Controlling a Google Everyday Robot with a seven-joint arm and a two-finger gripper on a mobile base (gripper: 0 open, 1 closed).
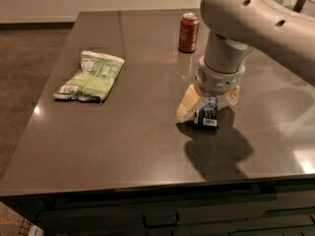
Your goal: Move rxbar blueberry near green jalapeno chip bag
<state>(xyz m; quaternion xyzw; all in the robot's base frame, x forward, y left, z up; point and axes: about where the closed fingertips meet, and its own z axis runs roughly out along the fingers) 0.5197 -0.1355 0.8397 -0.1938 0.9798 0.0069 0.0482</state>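
The rxbar blueberry (208, 113), a small dark blue bar with white label patches, lies on the dark table right of centre. My gripper (207, 109) hangs straight over it, open. One cream finger (189, 105) stands against the bar's left side. The other finger (232, 95) stands a little off its right side. The green jalapeno chip bag (92, 75), light green and white, lies flat at the table's left, far from the bar.
A red-brown soda can (188, 32) stands upright at the back, just behind my arm. The dark table (123, 146) ends in a front edge close below the bar and a left edge beside the bag. Brown carpet lies to the left.
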